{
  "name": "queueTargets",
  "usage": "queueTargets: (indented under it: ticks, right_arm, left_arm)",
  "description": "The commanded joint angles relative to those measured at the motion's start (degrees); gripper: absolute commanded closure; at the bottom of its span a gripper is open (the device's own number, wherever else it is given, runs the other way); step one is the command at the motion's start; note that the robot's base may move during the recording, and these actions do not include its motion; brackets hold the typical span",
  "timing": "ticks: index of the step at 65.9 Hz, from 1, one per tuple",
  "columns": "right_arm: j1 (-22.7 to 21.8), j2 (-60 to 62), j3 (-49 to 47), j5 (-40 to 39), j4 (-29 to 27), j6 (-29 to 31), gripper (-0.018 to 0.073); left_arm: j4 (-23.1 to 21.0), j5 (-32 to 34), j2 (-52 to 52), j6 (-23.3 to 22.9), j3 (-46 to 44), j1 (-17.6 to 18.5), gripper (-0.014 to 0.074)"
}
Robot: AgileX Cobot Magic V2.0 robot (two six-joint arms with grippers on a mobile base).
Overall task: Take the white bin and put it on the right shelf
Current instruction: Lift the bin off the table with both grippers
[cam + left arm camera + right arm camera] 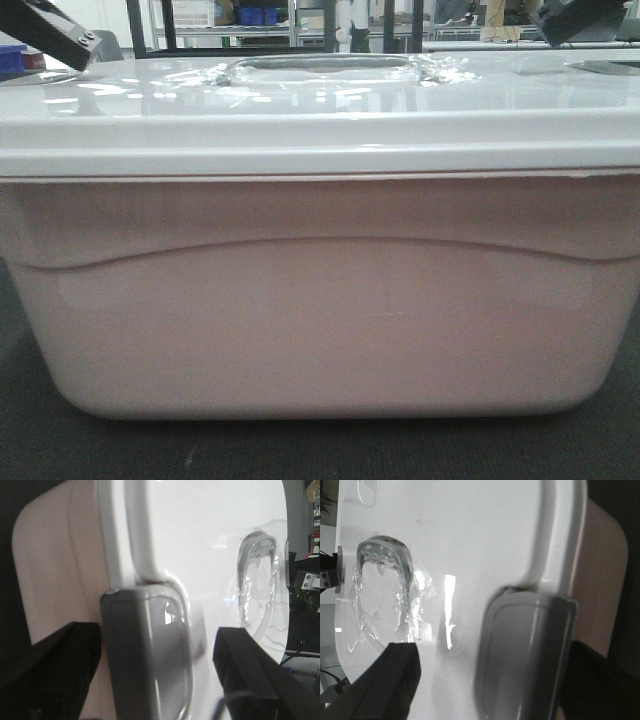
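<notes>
The white bin [320, 330] fills the front view, its pinkish translucent side facing me under a glossy white lid [300, 110] with a recessed handle [325, 68]. It rests on a dark surface [300, 452]. My left gripper [155, 680] is open at the bin's left end. Its dark fingers [70, 670] straddle a grey latch [145, 650], one beside the bin wall and one over the lid. At the right end my right gripper [490, 685] is also open and straddles the other grey latch [525, 650]. The right shelf is out of view.
Behind the bin, far off, stand dark rack uprights [165, 25] and blue bins [262, 14]. A further blue object [12, 58] sits at the far left. Dark floor shows beside the bin in both wrist views.
</notes>
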State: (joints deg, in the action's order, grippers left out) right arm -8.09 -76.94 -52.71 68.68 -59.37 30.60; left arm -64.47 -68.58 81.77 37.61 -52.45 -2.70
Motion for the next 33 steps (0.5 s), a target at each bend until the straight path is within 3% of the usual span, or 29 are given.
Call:
queueTargets:
  ticks: [1, 33]
  right_arm:
    - [0.1, 1.3, -1.3, 6.5, -5.3, 1.4, -0.0061]
    - [0.3, -0.8, -1.3, 3.5, -5.4, 1.5, -0.0061]
  left_arm:
    - [-4.7, -1.8, -1.6, 0.5, -1.2, 0.4, 0.0222]
    - [-4.7, -1.8, -1.6, 1.0, -1.2, 0.4, 0.0222]
